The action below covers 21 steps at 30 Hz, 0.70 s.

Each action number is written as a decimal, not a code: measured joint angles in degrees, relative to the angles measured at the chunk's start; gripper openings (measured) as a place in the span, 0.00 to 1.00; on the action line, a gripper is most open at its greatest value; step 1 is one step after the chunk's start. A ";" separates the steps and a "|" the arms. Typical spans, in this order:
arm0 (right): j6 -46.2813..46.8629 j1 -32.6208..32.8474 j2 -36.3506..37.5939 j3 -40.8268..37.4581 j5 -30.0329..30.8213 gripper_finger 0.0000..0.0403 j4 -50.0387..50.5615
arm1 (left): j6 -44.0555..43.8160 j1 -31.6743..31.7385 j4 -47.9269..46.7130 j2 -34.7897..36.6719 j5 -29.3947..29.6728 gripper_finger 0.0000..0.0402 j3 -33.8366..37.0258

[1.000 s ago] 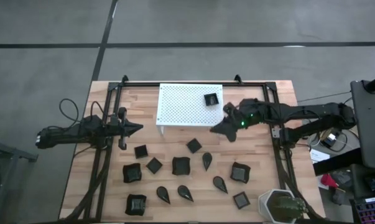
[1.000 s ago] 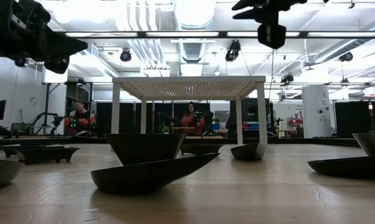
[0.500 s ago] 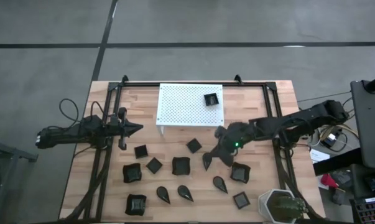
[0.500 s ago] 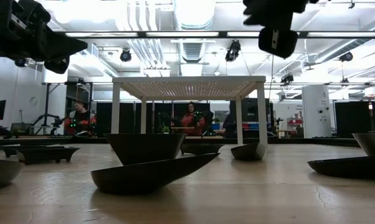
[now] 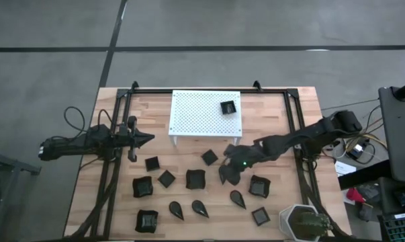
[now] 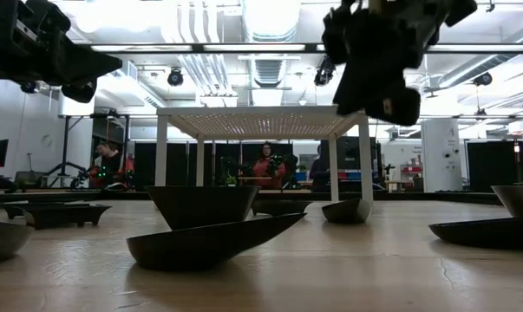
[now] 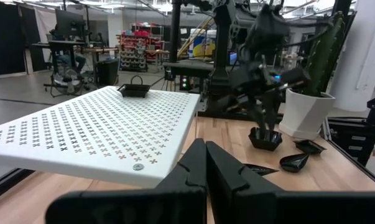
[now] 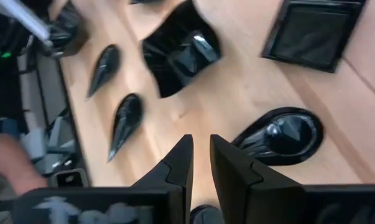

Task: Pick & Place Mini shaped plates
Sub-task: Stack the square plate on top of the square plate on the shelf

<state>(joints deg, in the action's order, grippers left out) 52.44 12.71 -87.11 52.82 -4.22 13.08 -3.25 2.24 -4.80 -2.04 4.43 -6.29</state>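
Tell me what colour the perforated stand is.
White, dotted with small holes; the stand shows best in the high view.

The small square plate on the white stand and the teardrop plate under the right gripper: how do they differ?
The small square plate has four corners; the teardrop plate narrows to one point. The square plate sits raised on the white perforated stand; the teardrop plate lies on the wooden table among other plates. Nothing is near the square plate; the right gripper hangs over the teardrop plate, fingers slightly apart, holding nothing. Both are small, glossy and black.
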 joint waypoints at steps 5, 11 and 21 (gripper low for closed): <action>0.52 0.09 -1.13 0.00 1.65 0.13 -0.18 | 0.00 0.02 -0.01 0.02 0.00 0.00 0.00; 0.79 0.04 -0.68 0.00 4.68 0.13 -0.13 | -0.02 0.02 0.00 0.02 -0.03 0.00 -0.02; 1.42 0.05 -0.02 0.00 5.94 0.13 -0.15 | 0.00 0.00 0.00 0.02 -0.05 0.00 -0.02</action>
<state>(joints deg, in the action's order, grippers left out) 53.87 12.75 -87.13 52.82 1.72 12.94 -3.25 2.24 -4.80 -2.02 4.38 -6.31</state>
